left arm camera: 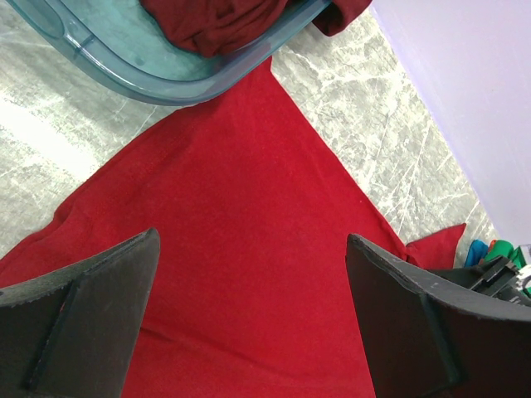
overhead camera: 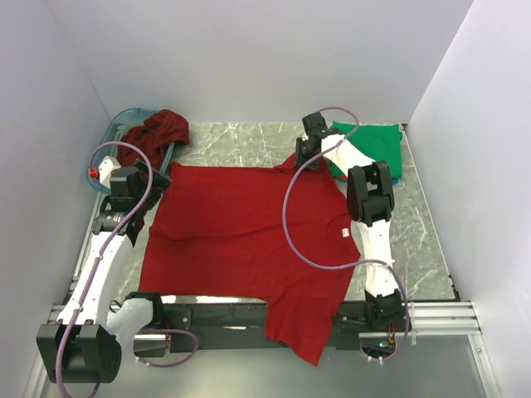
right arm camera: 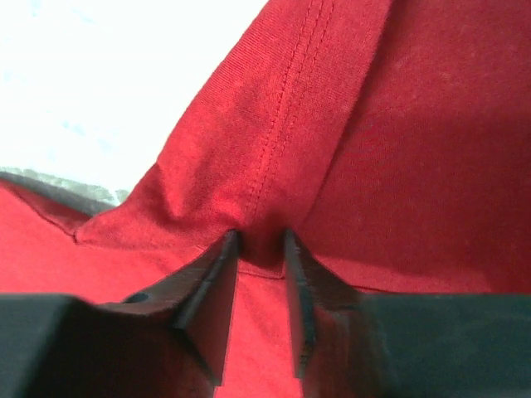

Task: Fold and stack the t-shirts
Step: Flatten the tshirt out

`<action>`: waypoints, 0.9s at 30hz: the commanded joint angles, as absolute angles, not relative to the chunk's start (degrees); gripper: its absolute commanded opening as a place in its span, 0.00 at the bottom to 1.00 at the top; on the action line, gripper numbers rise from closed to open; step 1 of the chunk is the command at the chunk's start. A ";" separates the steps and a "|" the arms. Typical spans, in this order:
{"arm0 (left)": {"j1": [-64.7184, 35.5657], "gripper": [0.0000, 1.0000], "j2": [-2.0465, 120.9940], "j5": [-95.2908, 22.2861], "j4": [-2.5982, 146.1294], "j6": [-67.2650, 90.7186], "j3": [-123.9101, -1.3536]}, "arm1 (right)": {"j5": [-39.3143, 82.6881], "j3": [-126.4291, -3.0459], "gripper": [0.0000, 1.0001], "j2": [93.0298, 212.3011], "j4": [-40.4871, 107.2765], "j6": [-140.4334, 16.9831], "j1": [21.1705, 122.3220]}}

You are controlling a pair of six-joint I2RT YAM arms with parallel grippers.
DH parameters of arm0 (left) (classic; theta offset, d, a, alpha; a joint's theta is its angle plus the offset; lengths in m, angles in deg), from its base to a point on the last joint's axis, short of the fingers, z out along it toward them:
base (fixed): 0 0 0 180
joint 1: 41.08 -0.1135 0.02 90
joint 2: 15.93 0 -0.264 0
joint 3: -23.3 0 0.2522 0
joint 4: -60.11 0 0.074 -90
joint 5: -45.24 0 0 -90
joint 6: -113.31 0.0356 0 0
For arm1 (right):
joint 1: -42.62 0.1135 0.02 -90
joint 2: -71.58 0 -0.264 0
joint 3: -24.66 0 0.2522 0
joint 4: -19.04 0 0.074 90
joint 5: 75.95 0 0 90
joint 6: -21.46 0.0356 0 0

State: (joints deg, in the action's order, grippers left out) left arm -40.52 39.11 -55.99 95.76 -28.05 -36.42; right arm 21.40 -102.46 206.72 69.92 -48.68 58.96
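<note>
Right wrist view: my right gripper (right arm camera: 261, 240) pinches a hemmed fold of the red t-shirt (right arm camera: 373, 166); left gripper (left arm camera: 253, 240) gapes empty. Next, fold inward.

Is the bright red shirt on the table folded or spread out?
Spread out. The red shirt lies open and flat across the table, no fold showing; the right tool pinches its far edge.

Lab cell; white partition walls (overhead camera: 249, 58)
</note>
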 commanded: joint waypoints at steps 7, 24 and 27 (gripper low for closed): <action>-40.64 0.99 38.91 -56.19 94.35 -27.76 -36.52 | 22.75 -104.59 0.05 206.50 68.75 -47.80 59.41; -40.72 0.99 39.61 -57.51 94.00 -28.55 -36.25 | 25.74 -118.29 0.00 212.11 57.60 -44.90 62.92; -40.72 1.00 39.53 -56.98 92.95 -28.46 -35.99 | 25.65 -121.38 0.08 215.10 50.66 -41.83 63.01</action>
State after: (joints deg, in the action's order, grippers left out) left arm -40.52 39.73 -56.47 94.73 -28.33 -35.67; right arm 25.55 -117.70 212.84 59.41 -44.60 62.24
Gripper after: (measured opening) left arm 0.995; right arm 0.058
